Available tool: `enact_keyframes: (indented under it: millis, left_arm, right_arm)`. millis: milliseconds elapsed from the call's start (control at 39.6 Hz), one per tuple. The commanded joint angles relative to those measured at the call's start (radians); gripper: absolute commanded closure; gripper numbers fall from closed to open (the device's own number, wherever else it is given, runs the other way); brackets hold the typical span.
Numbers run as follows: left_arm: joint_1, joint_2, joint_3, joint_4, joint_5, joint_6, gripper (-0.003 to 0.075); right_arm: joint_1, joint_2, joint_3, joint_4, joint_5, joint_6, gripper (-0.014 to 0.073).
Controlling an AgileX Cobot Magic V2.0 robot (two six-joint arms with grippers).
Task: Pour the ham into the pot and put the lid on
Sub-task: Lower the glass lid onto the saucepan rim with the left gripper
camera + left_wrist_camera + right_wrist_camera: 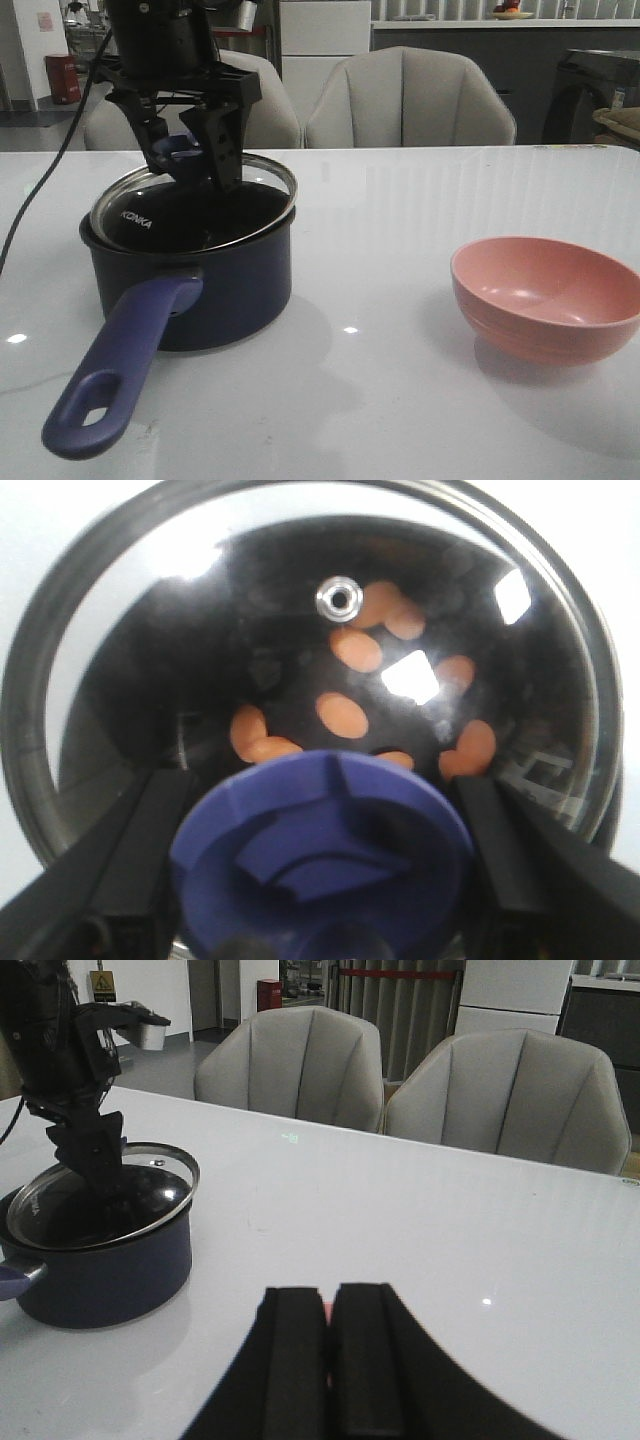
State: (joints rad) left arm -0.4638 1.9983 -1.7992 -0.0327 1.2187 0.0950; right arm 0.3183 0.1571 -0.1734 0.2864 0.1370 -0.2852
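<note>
The dark navy pot [235, 285] stands at the table's left, its purple-blue handle [125, 355] pointing toward the front edge. The clear glass lid [140, 215] lies tilted on the rim, lower on the left. My left gripper [186, 160] comes down from above, shut on the lid's blue knob [320, 840]. Through the glass [260, 610], several orange ham pieces [342, 715] lie on the pot's floor. My right gripper [330, 1305] is shut and holds nothing. It hangs low over the table, well right of the pot [100, 1260], and is out of the front view.
An empty pink bowl [545, 300] sits at the right of the white table [380, 200]. Two grey chairs [410, 95] stand behind the far edge. The left arm's cable [40, 190] hangs at the far left.
</note>
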Motion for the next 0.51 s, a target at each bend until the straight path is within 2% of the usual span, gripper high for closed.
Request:
enact_keyframes:
  millis: [0,101,354,480]
  left_arm:
    - [0.003,-0.082,-0.007,-0.014,0.068,-0.001,0.037]
    - [0.003,-0.087,0.001,-0.014,0.068,-0.001,0.0352]
    - [0.003,-0.087,0.001,-0.014,0.068,-0.001,0.0182]
    - [0.003,-0.087,0.001,-0.014,0.068,-0.001,0.0153]
  right_arm:
    - [-0.002,0.008,-0.026,0.005,-0.076,-0.003,0.0456]
    - [-0.002,0.008,-0.026,0.005,-0.076,-0.003,0.0456]
    - [-0.002,0.008,-0.026,0.005,-0.076,-0.003,0.0456]
    - [-0.002,0.008,-0.026,0.005,-0.076,-0.003,0.0456]
